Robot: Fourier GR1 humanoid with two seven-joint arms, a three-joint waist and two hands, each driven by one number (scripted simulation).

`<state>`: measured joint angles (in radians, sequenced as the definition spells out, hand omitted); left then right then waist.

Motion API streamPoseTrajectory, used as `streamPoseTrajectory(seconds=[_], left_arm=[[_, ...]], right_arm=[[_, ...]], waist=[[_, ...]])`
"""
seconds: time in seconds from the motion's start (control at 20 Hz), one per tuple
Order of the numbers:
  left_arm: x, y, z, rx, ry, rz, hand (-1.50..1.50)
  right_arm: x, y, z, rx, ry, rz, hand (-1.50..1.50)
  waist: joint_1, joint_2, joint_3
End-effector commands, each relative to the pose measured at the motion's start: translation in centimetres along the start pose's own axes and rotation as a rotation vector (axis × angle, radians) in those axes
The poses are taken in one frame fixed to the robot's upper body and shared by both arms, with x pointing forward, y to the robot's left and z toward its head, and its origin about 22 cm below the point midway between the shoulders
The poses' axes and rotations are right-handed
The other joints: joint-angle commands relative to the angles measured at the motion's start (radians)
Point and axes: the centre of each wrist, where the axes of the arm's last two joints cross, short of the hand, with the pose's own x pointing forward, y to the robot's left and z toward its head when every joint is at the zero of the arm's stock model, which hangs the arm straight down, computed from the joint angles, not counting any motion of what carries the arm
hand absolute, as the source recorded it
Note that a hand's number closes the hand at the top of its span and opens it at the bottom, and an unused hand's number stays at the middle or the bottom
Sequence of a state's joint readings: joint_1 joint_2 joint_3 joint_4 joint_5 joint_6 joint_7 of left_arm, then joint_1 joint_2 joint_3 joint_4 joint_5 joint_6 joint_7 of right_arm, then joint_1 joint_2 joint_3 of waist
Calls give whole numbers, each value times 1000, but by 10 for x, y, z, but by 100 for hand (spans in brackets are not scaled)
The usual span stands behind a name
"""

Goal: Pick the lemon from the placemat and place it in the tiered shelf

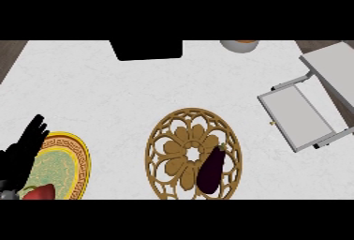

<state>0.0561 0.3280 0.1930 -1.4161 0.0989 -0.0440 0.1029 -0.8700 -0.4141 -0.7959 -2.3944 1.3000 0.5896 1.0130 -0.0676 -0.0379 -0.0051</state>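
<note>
The left robot hand [21, 152] is seen at the near left corner of the tabletop [104, 93], with its fingers [34, 129] straight and spread, pointing away from the robot; nothing is held in it, and it is taken to be at rest. It is partly laid over the left rim of a yellow plate [79, 157], on whose near side a red item [39, 192] is carried. The right robot hand is not shown.

To the right of the plate, at the middle of the near edge, a round golden placemat [158, 136] of open lattice work is found. No lemon can be made out on it. A dark purple eggplant [211, 171] is lying on its right half instead, and this is judged to be the thing to be picked. Its long axis is run nearly from the near edge toward the far edge, with the far end tipped slightly to the right.

The tiered shelf [301, 117], grey and white, is set at the right edge, well apart from the placemat and beyond it. A black object [147, 49] and a bowl [240, 45] are cut off by the far edge.

The eggplant lies well to the right of the left robot hand, on the shelf's side of the placemat. A reach from the right is therefore judged the shorter one, with the grasp taken across the narrow width.
</note>
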Motion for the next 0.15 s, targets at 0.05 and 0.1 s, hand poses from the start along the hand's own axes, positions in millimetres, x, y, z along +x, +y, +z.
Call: streamPoseTrajectory(seconds=[0.05, 0.1], left_arm=[[-12, 1, 9, 16, 34, -4, 0], [-5, 8, 8, 36, 27, -6, 0]], right_arm=[[-16, -39, 21, 40, 88, 62, -150], [-13, -42, 20, 27, 73, 69, -150]], waist=[[-36, -21, -1], [-40, -28, -2]])
